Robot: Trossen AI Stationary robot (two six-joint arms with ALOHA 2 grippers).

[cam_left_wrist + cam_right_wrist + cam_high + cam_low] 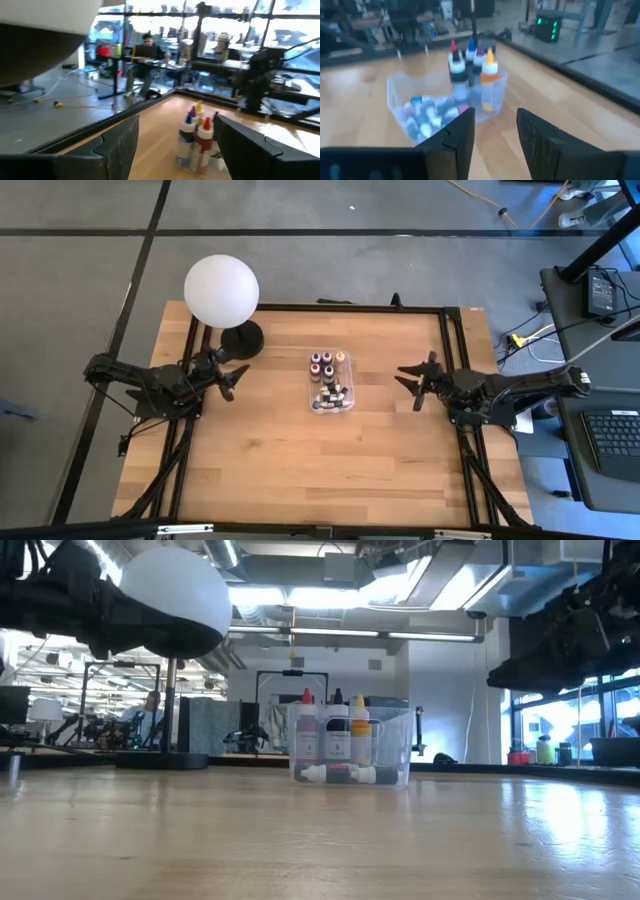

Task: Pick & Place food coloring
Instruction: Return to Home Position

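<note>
Homing step, judging by the layout. Nothing left to pick as far as visible: all food coloring bottles (328, 370) inside the clear rectangular plastic bin (311, 402), mid-bench. Taller ones upright, packed into the bin's end nearer the lamp. Small ones lying flat in the other end. Too small to count reliably. No bottle seen outside the bin.

For a clean finish:
- Retract straight away from the bin, no sweep across it.
- Keep both tools lifted off the light wooden bench (300, 470). Light bin, probably easy to nudge, with upright bottles ready to topple.
- Watch the left side: big white globe lamp (221, 288) on a black base, on the bin's left-arm side, base just beside the left tool. Fold back along the arm's own line, no swing toward the lamp.
- Go slow on the last joints, no jerk.

Pose now:
- Left tool (238, 380): on the bin's left-arm side, well apart from it, pointing at it. Fingers spread wide, gripping nothing.
- Right tool (407, 386): on the opposite side of the bin, also apart, facing it. Fingers parted, nothing between them.
- Both arms stretched roughly level, mirrored about the bin, running out toward the bench edges.
- Both well above the bench surface in the low view.
</note>
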